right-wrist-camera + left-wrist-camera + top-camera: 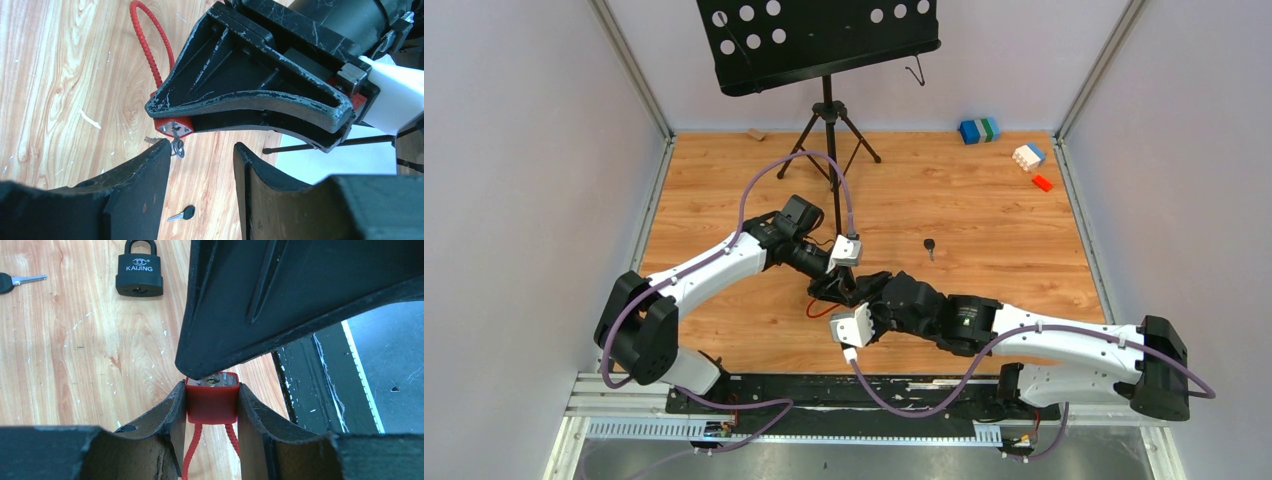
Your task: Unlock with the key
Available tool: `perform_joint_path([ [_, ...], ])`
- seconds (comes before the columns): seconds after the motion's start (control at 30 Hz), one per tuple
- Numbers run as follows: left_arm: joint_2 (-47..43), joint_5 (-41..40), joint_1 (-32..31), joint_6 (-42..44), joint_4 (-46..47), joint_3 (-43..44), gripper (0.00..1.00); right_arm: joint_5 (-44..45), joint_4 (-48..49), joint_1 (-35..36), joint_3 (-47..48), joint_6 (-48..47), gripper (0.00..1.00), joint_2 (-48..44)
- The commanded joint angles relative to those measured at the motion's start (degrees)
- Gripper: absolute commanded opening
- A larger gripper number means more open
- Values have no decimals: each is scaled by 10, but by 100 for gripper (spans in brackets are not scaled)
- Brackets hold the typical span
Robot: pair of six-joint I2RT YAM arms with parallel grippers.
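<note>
My left gripper (212, 399) is shut on a red padlock (212, 405) with a red cable shackle (150, 40) and holds it by its sides well above the table. In the right wrist view a silver key with a ring (177, 146) hangs at the padlock's keyhole face (172, 126). My right gripper (200, 150) is open and empty, and its left fingertip (157, 150) is right beside that key ring. In the top view both grippers meet at mid-table, the left (839, 290) and the right (874, 287). One right finger (280, 300) hides part of the keyhole face in the left wrist view.
A black-headed key (930, 246) lies alone on the wooden table and also shows in the right wrist view (182, 214). A black KAIJING padlock (140, 272) lies beyond the red one. A music stand (828, 110) is at the back, and coloured blocks (1024, 155) are at the back right.
</note>
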Motion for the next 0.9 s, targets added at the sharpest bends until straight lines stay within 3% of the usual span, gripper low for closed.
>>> perform_joint_path([
  [0.0,-22,28,2,10,7,11,0,-24,-4,-4,-1,10,49,3],
  [0.4,-23,30,2,9,9,8,0,-30,0,-7,-3,9,29,18],
  [0.87,-26,29,2,9,8,6,0,-22,-16,-8,-9,-1,25,15],
])
